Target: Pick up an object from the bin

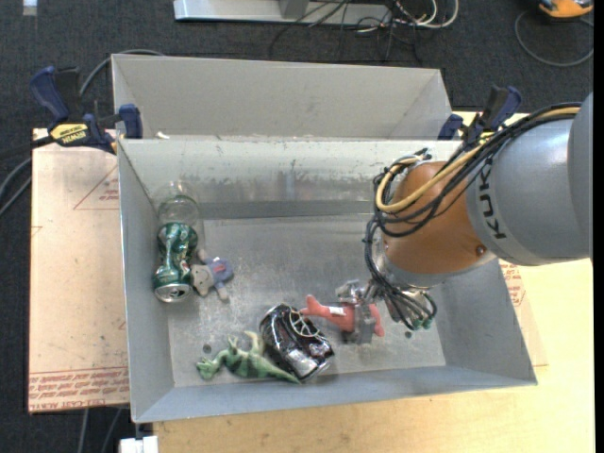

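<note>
The jaws, gap impossible to tell, are hanging over the red toy (323, 307) near the bin's (283, 253) front edge, likely needing closing next.

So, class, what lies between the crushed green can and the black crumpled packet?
Camera view: a small grey-and-purple toy beside the can, then bare bin floor.

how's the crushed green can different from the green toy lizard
The crushed green can is a dented cylinder with a silver end, lying at the bin's left side; the green toy lizard is a sprawled, limbed figure by its near edge. The can looks bulkier than the lizard. Both are green and lie left of the gripper.
</note>
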You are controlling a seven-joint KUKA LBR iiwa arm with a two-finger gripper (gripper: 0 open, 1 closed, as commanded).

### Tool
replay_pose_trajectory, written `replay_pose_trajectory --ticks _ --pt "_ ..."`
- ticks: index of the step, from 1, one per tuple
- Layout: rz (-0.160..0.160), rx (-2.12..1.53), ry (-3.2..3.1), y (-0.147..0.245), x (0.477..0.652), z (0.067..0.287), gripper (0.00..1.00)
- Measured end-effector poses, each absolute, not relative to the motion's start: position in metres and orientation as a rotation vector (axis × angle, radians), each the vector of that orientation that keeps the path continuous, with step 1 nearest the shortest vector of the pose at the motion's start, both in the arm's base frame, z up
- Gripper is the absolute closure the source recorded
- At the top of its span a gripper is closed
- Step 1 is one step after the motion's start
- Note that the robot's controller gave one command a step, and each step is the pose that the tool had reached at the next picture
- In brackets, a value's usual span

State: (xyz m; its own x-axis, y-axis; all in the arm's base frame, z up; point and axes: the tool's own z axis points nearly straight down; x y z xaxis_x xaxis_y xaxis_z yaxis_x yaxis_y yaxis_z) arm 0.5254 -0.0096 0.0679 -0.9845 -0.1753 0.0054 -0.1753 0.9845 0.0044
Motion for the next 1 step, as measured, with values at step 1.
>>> replay_pose_trajectory --ticks 1 --pt "-0.006 0.275 -3.124 -0.0096 0.5254 0.0679 1.0"
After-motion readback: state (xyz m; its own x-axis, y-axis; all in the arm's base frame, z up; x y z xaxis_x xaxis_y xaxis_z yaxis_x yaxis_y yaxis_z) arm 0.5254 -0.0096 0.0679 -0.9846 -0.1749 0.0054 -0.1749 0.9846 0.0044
